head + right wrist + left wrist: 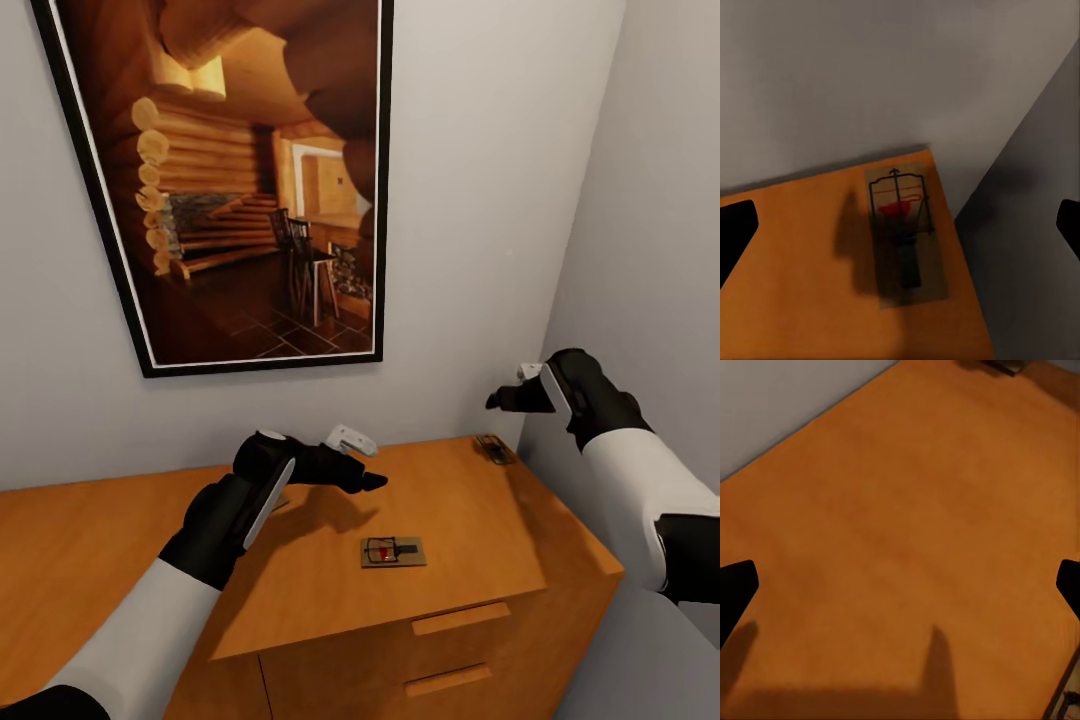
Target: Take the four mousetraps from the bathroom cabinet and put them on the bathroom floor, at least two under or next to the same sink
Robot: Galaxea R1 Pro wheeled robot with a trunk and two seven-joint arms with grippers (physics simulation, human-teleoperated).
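Right gripper (505, 400) hangs wide open and empty above the mousetrap (494, 449) in the cabinet (300, 600) top's back corner; I'd drop straight down, the walls are close

The orange-brown cabinet (120, 540) is carrying at least three mousetraps: one (393, 551) lying near its front edge, another (494, 449) sitting in the far right corner, a third partly hidden behind the left arm.

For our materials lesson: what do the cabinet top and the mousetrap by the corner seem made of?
Cabinet: seemingly wood or wood veneer, orange-brown, smooth satin finish with faint grain. Corner mousetrap: flat tan board, probably bare wood, carrying dark, likely metal, wire and a red mark.
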